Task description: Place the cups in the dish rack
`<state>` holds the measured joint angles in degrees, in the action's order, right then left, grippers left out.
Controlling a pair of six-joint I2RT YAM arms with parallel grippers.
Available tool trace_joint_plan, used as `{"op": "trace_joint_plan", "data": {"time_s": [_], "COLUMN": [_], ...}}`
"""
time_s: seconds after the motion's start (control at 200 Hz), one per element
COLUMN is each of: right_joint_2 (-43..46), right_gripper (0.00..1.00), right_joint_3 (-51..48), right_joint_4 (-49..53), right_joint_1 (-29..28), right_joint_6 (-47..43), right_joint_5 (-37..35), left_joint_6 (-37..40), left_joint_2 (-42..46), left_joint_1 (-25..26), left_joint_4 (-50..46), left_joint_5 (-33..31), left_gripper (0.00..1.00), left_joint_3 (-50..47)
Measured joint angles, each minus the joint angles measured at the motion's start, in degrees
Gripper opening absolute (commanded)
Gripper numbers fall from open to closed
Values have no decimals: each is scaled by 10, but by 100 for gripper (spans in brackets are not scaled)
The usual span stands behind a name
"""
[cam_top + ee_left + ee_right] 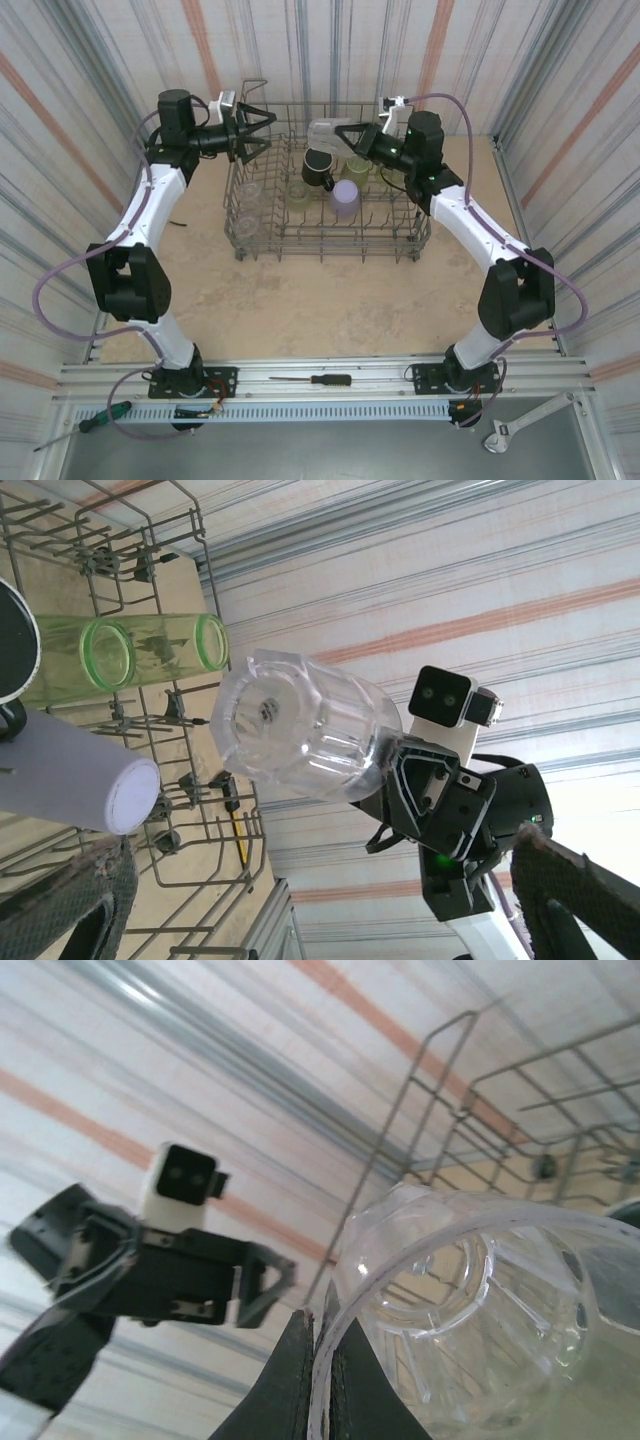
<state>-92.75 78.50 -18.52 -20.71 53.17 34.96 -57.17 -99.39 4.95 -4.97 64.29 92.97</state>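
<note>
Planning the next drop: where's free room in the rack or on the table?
Free: dish rack's right end, between lavender cup and right wall; table in front of the rack. Crowded: left and middle, around black mug, green tumblers, clear cups.

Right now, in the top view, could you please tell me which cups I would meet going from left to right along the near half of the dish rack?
Clear cup → olive-green tumbler → lavender cup, all standing in the dish rack. The black mug overlaps the tumbler, so I leave it out.
</note>
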Motion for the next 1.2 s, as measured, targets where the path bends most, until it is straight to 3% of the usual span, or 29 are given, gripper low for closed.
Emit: {"op": "trace_joint_plan", "data": {"time_s": [0.381, 0.681, 0.962, 1.042, 1.197], "right_joint_2": [-63, -91, -128, -131, -133], "right_gripper": [0, 0, 0, 0, 0], "right_joint_3": [0, 5, 30, 32, 34], "right_joint_4": [-175, -243, -290, -298, -300], "right_joint_1": [-26, -48, -57, -56, -56], "right_joint_6": [89, 118, 157, 169, 172], "right_joint_5": [46, 66, 76, 80, 82], "left_joint_6": [-68, -92, -123, -127, -134], "left_joint_2": [-16, -40, -48, -48, -48], "left_joint_1": [8, 17, 31, 30, 30], "left_joint_4": [64, 86, 120, 132, 143], "left_joint_5": [14, 17, 15, 15, 17], "left_gripper": [99, 95, 70, 55, 11], "left_joint_3": [-2, -2, -3, -5, -9]}}
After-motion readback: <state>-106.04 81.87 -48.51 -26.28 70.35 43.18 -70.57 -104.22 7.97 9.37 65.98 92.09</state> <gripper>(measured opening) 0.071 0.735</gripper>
